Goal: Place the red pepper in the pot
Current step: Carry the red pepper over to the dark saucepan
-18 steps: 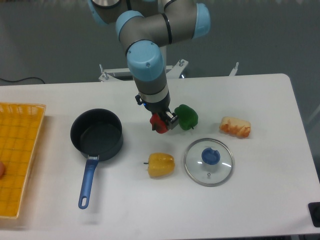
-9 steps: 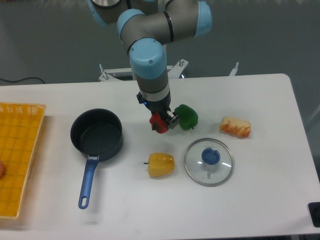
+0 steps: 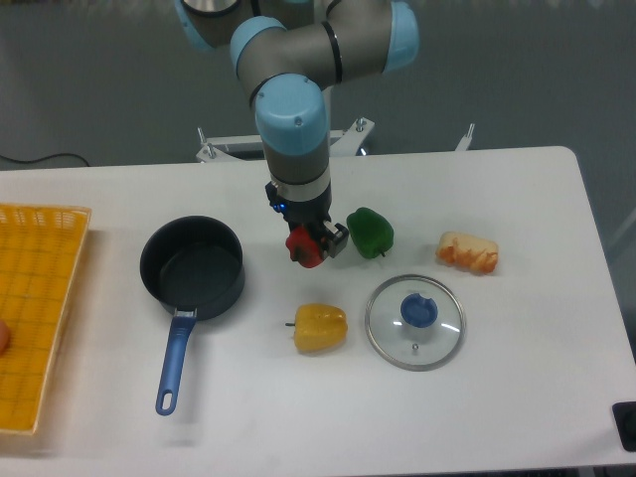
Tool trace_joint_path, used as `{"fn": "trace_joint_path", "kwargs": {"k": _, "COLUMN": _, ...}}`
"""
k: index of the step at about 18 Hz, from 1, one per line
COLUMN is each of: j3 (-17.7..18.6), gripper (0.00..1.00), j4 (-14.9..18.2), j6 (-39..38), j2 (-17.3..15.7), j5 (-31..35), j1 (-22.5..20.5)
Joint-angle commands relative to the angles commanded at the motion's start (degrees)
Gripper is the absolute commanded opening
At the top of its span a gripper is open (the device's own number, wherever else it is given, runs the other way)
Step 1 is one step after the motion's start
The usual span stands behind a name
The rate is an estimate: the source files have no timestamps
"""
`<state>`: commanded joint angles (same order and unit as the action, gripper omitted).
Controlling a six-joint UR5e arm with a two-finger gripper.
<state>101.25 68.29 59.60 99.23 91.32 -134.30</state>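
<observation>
Now the gripper [image 3: 310, 245] has shifted a little to the left compared with half a second ago, and the red pepper [image 3: 302, 248] has gone with it, clenched between the fingers and apparently lifted clear of the table [image 3: 517, 397]. Earlier the red pepper sat just beside the green pepper [image 3: 371, 232], almost touching it; a visible gap has since opened between the two, and the green pepper has not moved. That suggests the pick is done and the carry toward the pot [image 3: 193, 266] has begun, though most of the way is left: the pot stands well to the left, open and with nothing in it, its blue handle [image 3: 175, 360] pointing toward the near edge. Everything else lies where it was: the yellow pepper [image 3: 320, 327] near the middle, the glass lid [image 3: 414, 321] to its right, the pale orange-and-white food item [image 3: 468, 252] far right, and the yellow basket [image 3: 35, 316] at the left edge. My judgement is that the arm needs to keep travelling left until the red pepper hangs over the pot's mouth, then let go
</observation>
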Motion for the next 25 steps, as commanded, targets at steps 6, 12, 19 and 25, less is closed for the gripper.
{"fn": "trace_joint_path", "kwargs": {"k": 6, "j3": 0.09, "gripper": 0.46, "j4": -0.17, "j6": -7.55, "j2": 0.61, "j5": -0.88, "j1": 5.27}}
{"fn": "trace_joint_path", "kwargs": {"k": 12, "j3": 0.70, "gripper": 0.47, "j4": -0.44, "j6": -12.21, "j2": 0.88, "j5": -0.88, "j1": 8.26}}
{"fn": "trace_joint_path", "kwargs": {"k": 19, "j3": 0.53, "gripper": 0.47, "j4": -0.88, "j6": -16.26, "j2": 1.41, "j5": -0.88, "j1": 12.30}}
{"fn": "trace_joint_path", "kwargs": {"k": 25, "j3": -0.35, "gripper": 0.48, "j4": -1.32, "j6": -18.90, "j2": 5.35, "j5": -0.35, "j1": 17.05}}
